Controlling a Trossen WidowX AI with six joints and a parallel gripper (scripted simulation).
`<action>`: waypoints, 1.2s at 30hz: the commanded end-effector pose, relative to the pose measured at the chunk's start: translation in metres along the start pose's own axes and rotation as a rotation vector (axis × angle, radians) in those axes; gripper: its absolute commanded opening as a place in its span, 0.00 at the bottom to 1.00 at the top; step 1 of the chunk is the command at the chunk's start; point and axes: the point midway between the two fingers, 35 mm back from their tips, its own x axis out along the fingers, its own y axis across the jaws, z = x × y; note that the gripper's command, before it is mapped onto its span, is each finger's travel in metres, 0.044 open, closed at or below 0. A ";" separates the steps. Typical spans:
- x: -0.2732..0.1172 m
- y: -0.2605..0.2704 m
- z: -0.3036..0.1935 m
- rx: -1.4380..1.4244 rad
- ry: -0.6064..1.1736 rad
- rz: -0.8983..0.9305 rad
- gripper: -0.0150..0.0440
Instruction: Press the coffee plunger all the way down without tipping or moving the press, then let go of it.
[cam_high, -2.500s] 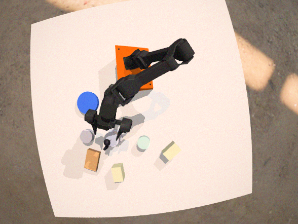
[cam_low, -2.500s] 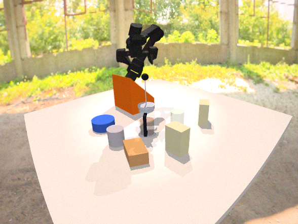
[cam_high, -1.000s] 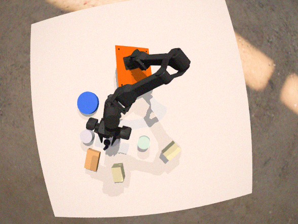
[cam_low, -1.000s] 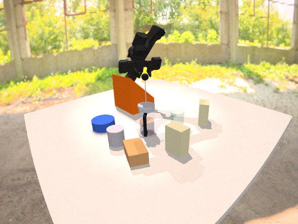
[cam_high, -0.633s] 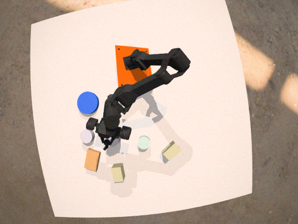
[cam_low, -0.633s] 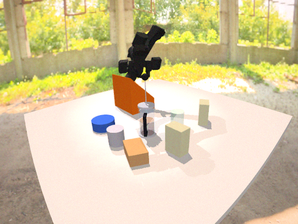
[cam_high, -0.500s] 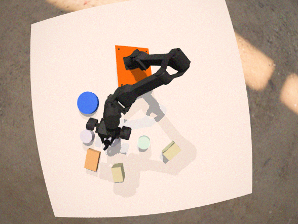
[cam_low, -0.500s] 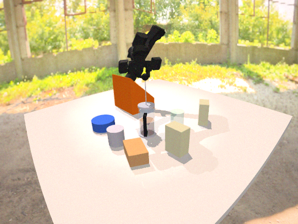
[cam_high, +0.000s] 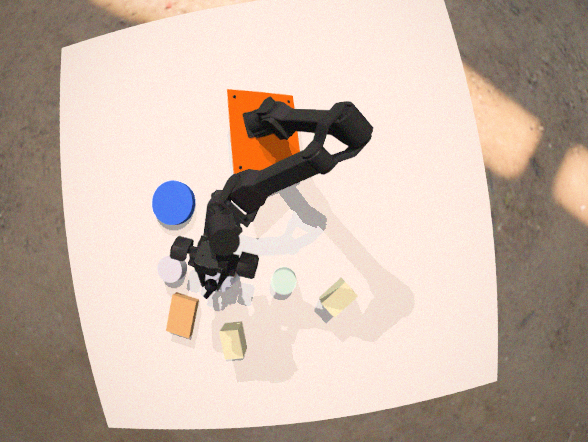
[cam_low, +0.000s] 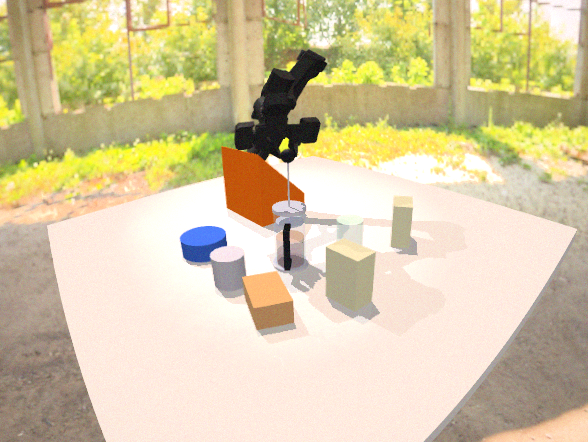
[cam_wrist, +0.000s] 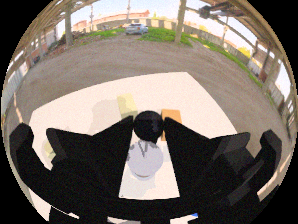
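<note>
The black parallel-jaw gripper (cam_low: 286, 150) hangs over the middle of the white table (cam_low: 175, 380), and its fingers are pinched on the round black knob (cam_low: 287, 155) at the top of the thin plunger rod (cam_low: 288, 181). From the wrist view that knob (cam_wrist: 149, 124) sits dark and snug between the two black fingers. The rod stands upright and fully raised above the clear glass coffee press with the grey lid and black side handle (cam_low: 290, 235), which stands upright on the table in front of the orange base plate (cam_low: 247, 187). A squat blue cylinder (cam_low: 203, 243) and a pale lilac cylinder (cam_low: 228, 267) stand to one side of the press, a flat orange block (cam_low: 268, 299) lies just in front of it, a tall cream box (cam_low: 350, 273) stands near the other side, and a pale green cylinder (cam_low: 350, 227) and a slim cream block (cam_low: 402, 221) stand further behind. I can read no brand, label or lettering on the press or on any block. From above, the arm (cam_high: 280, 167) reaches from the plate toward the cluster.
</note>
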 end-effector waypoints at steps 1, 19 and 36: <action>0.008 -0.001 -0.019 0.010 0.035 -0.004 0.46; 0.026 -0.001 -0.043 0.011 0.035 -0.003 0.46; 0.044 -0.001 -0.065 0.014 0.033 -0.001 0.46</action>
